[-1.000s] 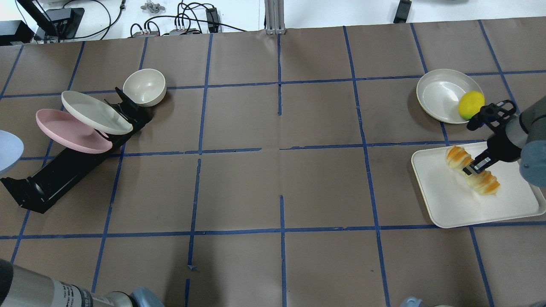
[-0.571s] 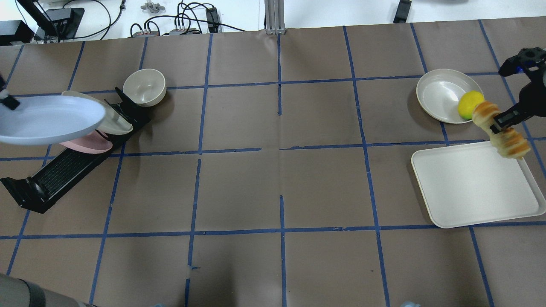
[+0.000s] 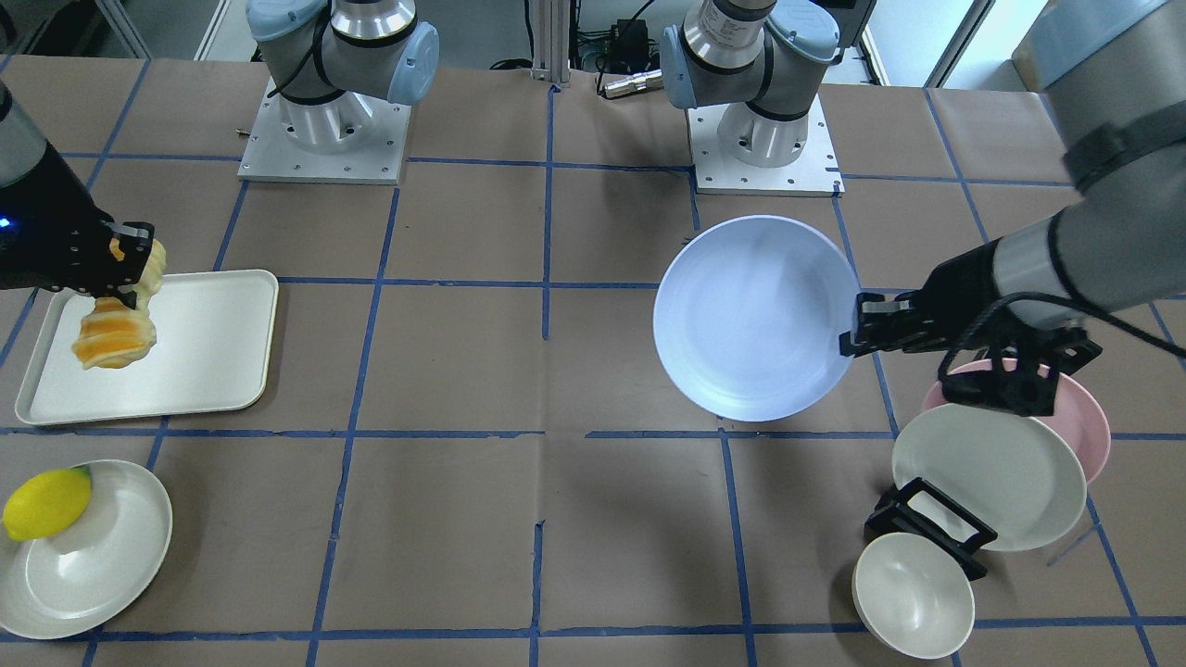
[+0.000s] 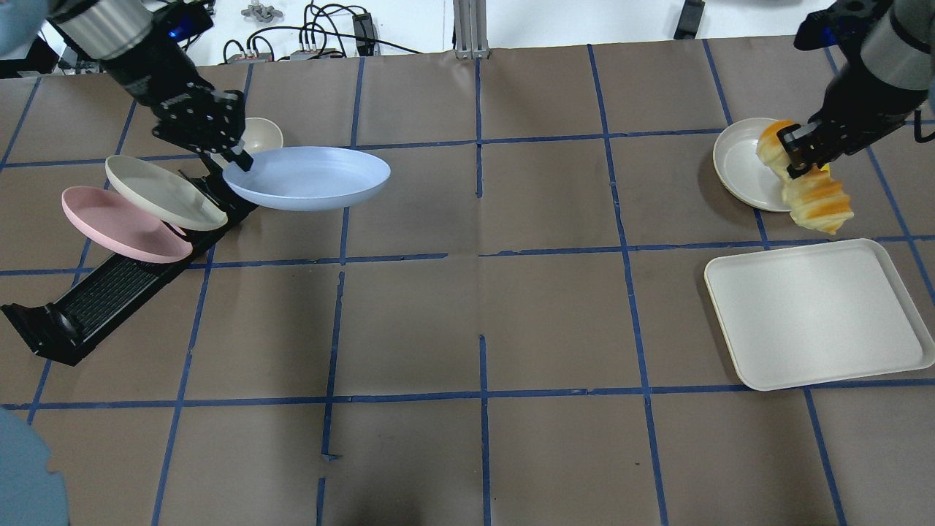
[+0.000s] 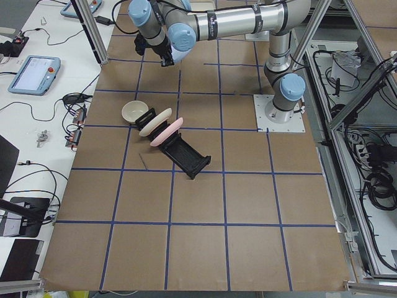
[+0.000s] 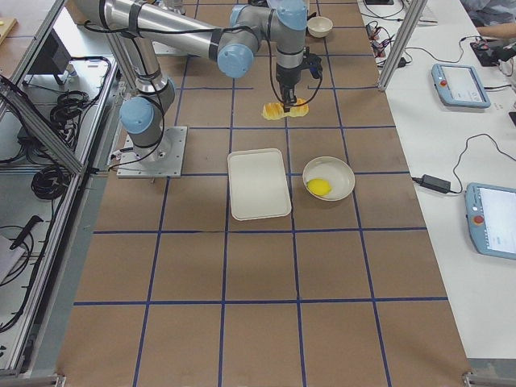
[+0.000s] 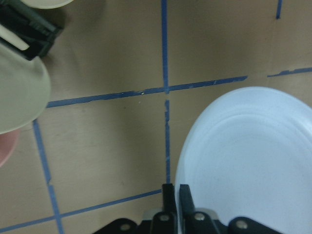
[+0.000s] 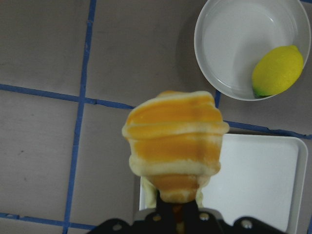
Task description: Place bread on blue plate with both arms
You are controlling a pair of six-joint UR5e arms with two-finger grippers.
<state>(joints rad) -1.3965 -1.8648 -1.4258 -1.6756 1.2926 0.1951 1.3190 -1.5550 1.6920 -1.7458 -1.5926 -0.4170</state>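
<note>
My left gripper [image 4: 235,157] is shut on the rim of the blue plate [image 4: 310,177] and holds it steeply tilted in the air, left of the table's middle. It also shows in the front view [image 3: 755,315] and the left wrist view [image 7: 248,161]. My right gripper [image 4: 792,162] is shut on the middle of the bread [image 4: 811,191], an orange and cream striped loaf, and holds it high above the table's right side. The bread also shows in the front view [image 3: 116,324] and the right wrist view [image 8: 174,141]. The two grippers are far apart.
A black dish rack [image 4: 109,285] at the left holds a pink plate [image 4: 117,226] and a cream plate [image 4: 164,193], with a cream bowl [image 4: 261,133] behind. At the right lie an empty cream tray [image 4: 814,314] and a white bowl [image 3: 88,556] with a yellow lemon [image 3: 44,503].
My left arm has carried the blue plate to the right, toward the table's middle. My right arm has lifted the bread off the tray and moved it up and inward.
</note>
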